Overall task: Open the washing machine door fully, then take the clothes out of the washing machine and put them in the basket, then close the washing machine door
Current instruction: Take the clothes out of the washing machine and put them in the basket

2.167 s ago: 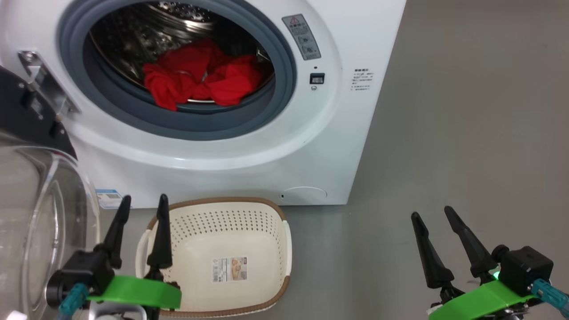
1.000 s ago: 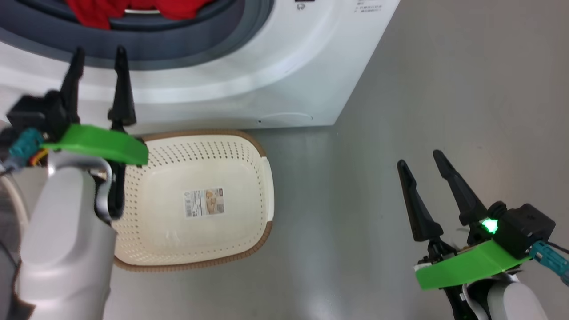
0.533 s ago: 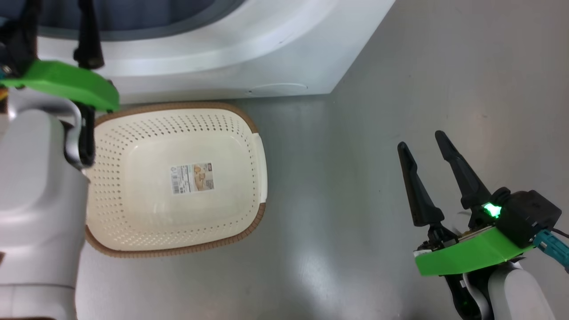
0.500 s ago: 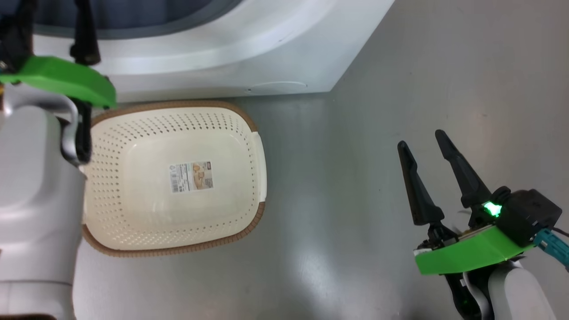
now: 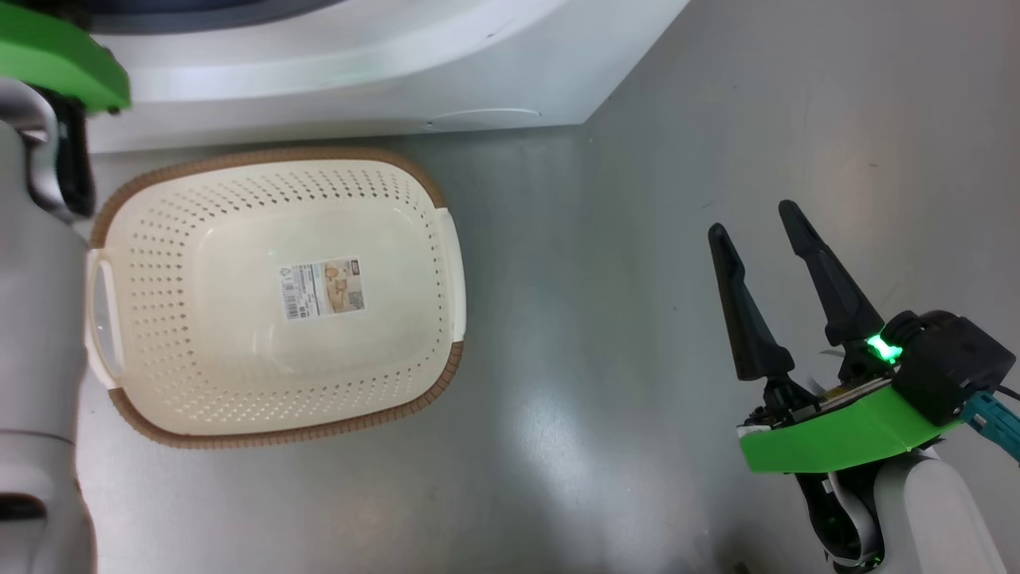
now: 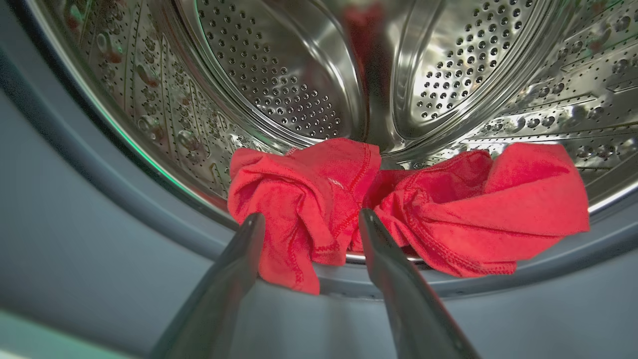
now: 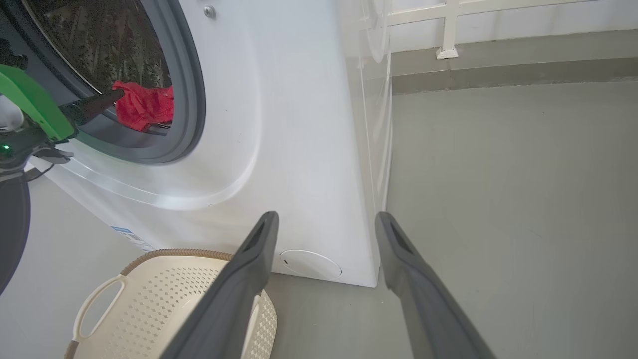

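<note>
The two long dark fingers point(image 6: 398, 299) of the left gripper point(image 6: 310, 223) are being held fully apart, and nothing is being gripped between them. Their tips are being presented at the mouth of the perforated steel drum point(image 6: 279, 75). Directly ahead of them the bright red, pale-stitched soft clothes point(image 6: 463, 214) are being found heaped at the drum's front lip, with one fold being draped down over the grey rubber door ring point(image 6: 75, 199). The nearer bunch is being framed between the two tips; whether cloth is being touched cannot be confirmed. The long axis of the heap is being judged to run crosswise to the fingers, from the left bunch out to the larger right bunch. The coming move is therefore being judged to call for a short straight advance and a closing across the left bunch, not along the heap.

The right gripper point(image 5: 751, 219) is likewise being held wide open and empty over bare grey floor point(image 5: 637, 399), beside the corner of the big white boxy washing machine point(image 5: 358, 88) and well apart from the drum. The left arm is being recorded as the nearer one by far.

The small cream-white perforated plastic basket point(image 5: 263, 153), brown woven-look at the rim, is being noted on the floor just before the machine, with nothing in it. No garment is being counted as transferred yet.
</note>
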Motion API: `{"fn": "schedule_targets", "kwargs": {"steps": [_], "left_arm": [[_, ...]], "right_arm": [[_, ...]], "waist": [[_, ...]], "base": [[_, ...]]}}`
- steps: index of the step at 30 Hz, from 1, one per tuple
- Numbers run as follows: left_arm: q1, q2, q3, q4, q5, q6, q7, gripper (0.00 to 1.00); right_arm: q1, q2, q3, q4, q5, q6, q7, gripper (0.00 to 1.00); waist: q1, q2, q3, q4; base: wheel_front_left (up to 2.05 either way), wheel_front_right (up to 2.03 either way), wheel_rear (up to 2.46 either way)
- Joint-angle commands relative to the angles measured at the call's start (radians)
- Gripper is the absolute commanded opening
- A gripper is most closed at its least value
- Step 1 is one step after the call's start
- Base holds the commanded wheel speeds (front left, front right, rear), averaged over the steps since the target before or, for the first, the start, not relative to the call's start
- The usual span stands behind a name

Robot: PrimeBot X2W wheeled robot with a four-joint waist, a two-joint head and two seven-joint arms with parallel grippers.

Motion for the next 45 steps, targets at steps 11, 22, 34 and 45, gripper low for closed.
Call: {"fn": "schedule_targets", "kwargs": {"steps": [11, 22, 34, 45], "left_arm": [[-0.116, 0.085, 0.022, 0.09, 0.008, 0.031, -0.005, 1.0], [-0.174, 0.112, 0.0, 0.178, 0.03, 0.047, -0.005, 1.0], [-0.194, 0.115, -0.031, 0.217, 0.047, 0.039, -0.005, 0.36], [-0.158, 0.107, -0.042, 0.159, 0.055, 0.031, -0.005, 0.0]], "right_arm": [[0.001, 0.001, 0.042, -0.035, -0.011, 0.009, 0.002, 1.0], [0.007, 0.001, 0.064, -0.032, -0.014, 0.009, 0.005, 1.0], [0.011, 0.001, 0.072, -0.027, -0.01, 0.009, 0.002, 1.0], [0.011, 0.001, 0.059, -0.023, -0.012, 0.009, -0.004, 1.0]], "waist": [[0.0, 0.0, 0.041, -0.028], [0.0, 0.0, 0.046, -0.053], [0.0, 0.0, 0.04, -0.066], [0.0, 0.0, 0.038, -0.052]], "base": [[0.0, 0.0, 0.0], [0.0, 0.0, 0.0], [0.0, 0.0, 0.0], [0.0, 0.0, 0.0]]}}
